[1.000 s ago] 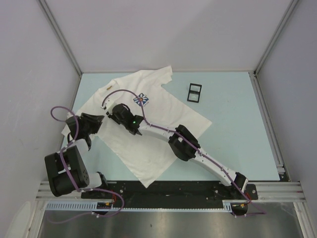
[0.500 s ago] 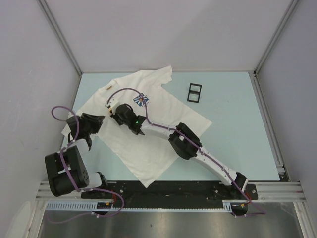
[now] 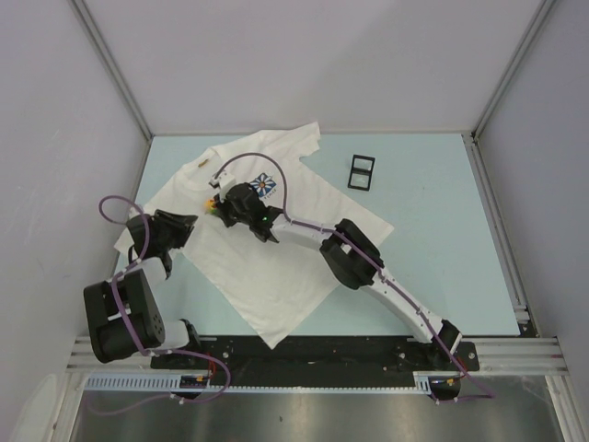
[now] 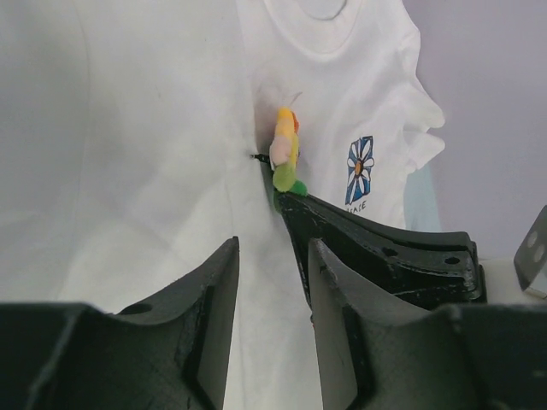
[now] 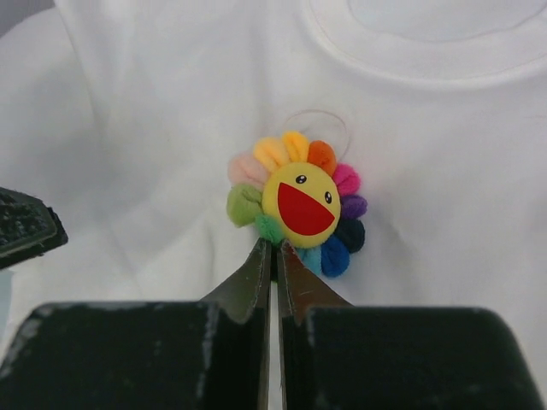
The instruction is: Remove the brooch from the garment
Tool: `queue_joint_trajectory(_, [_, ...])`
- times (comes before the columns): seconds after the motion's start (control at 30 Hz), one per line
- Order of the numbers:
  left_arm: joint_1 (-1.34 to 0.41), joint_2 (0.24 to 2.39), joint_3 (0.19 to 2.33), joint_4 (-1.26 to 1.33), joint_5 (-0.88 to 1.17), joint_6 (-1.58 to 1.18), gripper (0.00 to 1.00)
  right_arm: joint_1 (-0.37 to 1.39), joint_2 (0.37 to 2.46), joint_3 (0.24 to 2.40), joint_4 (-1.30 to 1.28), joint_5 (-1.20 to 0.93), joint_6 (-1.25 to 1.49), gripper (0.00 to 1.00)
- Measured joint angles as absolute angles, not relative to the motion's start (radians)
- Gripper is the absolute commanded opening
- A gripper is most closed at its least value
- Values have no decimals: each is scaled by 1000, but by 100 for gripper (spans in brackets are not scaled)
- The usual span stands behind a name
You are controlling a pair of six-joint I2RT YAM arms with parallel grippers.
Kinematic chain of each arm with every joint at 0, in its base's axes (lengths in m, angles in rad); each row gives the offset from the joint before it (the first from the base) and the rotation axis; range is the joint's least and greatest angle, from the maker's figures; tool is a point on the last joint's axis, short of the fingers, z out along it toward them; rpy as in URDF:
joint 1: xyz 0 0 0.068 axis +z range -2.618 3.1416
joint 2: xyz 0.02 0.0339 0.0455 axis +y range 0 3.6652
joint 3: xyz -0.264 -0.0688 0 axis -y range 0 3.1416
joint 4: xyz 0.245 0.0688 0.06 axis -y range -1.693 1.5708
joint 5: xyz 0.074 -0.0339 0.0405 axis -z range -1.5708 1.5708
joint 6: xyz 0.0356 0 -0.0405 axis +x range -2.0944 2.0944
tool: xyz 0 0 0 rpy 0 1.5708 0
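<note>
My right tool (image 5: 275, 249) pinched on lower petals of rainbow-petalled smiley flower brooch (image 5: 296, 203); looks not yet free of white cotton T-shirt (image 5: 128, 128). Left tool (image 4: 272, 256) narrow, empty. Grip done, pull-off remains.

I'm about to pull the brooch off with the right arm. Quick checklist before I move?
1. Right pincer shut on the brooch, at its lower petals: ok.
2. Brooch freed from the T-shirt: not ok, cloth puckers around it.
3. Its back unfastened: cannot tell, hidden.
4. Left pincer pinning the cloth: not ok, open, gripping nothing.
5. Black frame clear of both arms: ok.
</note>
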State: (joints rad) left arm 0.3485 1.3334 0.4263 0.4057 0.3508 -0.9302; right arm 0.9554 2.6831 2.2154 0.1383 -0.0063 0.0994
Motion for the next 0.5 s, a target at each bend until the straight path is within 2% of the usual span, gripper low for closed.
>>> queue_joint_trajectory(0.43, [342, 1349, 426, 408, 347, -925, 41, 911, 2664, 2189, 168, -138, 211, 0])
queue_joint_trajectory(0.5, [342, 1352, 426, 408, 347, -925, 41, 908, 2664, 2189, 168, -148, 214, 5])
